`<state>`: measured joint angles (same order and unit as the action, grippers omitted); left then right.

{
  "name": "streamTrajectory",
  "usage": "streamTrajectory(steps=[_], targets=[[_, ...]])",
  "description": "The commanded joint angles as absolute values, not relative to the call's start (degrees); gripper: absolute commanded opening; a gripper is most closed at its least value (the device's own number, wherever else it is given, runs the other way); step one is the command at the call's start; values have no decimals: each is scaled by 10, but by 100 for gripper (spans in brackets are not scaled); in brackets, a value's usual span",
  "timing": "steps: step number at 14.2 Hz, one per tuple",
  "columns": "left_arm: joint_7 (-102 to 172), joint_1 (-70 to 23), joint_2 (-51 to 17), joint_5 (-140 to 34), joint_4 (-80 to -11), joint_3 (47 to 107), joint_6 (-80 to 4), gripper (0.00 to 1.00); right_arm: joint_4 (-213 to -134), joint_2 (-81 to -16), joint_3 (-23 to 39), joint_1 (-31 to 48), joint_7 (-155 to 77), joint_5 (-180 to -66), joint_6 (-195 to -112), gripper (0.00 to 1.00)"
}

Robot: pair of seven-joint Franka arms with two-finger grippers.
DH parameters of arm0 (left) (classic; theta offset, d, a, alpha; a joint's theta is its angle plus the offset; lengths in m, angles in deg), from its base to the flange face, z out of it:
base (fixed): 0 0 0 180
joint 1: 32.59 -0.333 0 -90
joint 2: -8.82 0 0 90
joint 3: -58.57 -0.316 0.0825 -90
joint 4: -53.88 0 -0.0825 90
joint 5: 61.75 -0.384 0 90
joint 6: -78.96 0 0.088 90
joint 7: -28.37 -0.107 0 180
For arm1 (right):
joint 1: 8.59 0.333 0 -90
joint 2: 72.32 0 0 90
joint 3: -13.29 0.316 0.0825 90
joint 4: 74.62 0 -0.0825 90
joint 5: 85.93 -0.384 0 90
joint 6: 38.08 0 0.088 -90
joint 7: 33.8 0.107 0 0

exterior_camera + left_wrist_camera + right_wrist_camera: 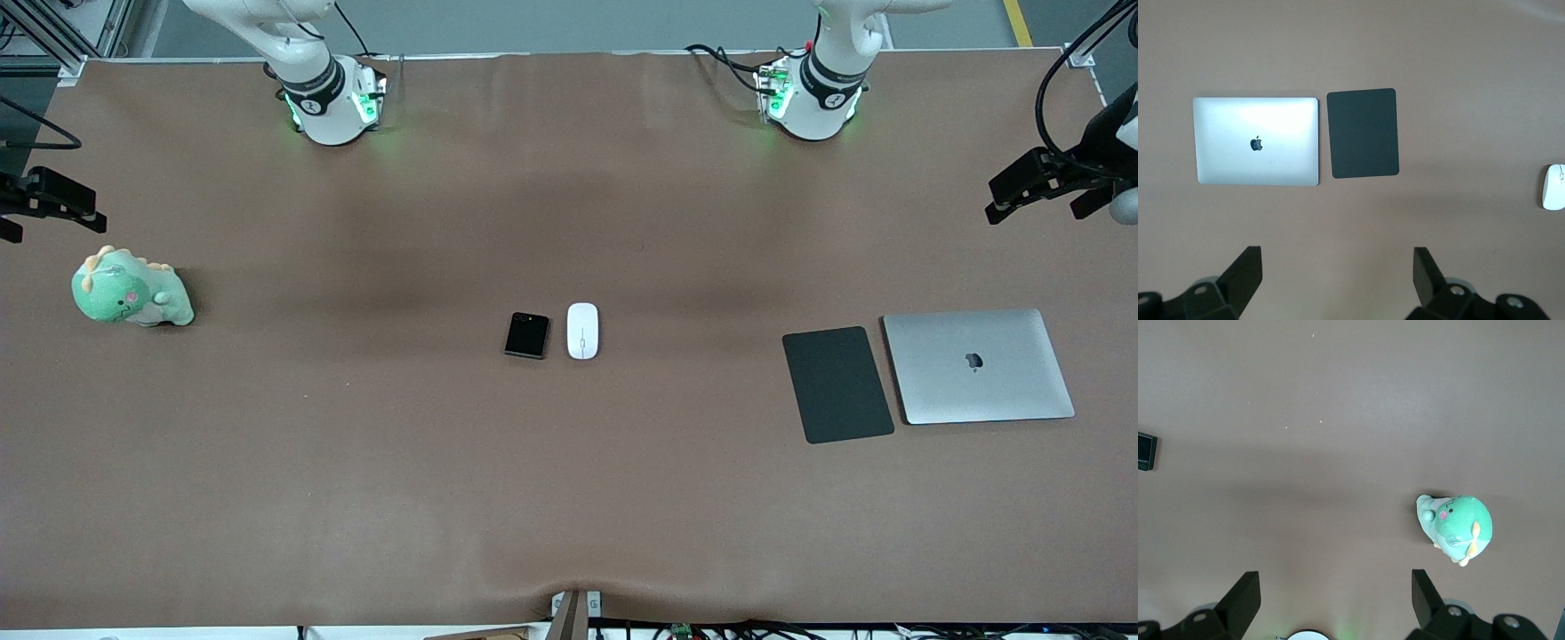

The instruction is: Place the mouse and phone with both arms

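the mouse [582, 331] and phone [526, 335] lay side by side mid-table, well apart from both grippers. the left gripper [1338, 280] hung wide open, empty, near the mat [837, 384] and laptop [977, 365] — the right gripper [1331, 600], likewise open and empty, near the plush [129, 291].

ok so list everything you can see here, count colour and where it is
phone: 1, black, mid-table, beside the mouse, on its right-arm side
mouse: 1, white, mid-table
mat: 1, dark grey, flat, toward the left arm's end, between mouse and laptop
laptop: 1, silver, closed, beside the mat
plush dinosaur: 1, green, toward the right arm's end
table: 1, brown
left gripper: 1, black, open, above the table's left-arm end
right gripper: 1, black, open, over the plush's end
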<state>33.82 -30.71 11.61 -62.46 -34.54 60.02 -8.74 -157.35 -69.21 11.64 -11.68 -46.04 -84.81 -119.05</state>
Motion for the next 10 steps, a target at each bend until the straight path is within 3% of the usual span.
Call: streamTrajectory(steps=[1, 10], targets=[[329, -311, 109, -622, -328, 602, -75, 100, -1564, -688, 121, -121, -462, -852, -1189, 100], [338, -302, 58, -616, -327, 605, -82, 100, -1564, -688, 121, -118, -462, -861, -1188, 100]])
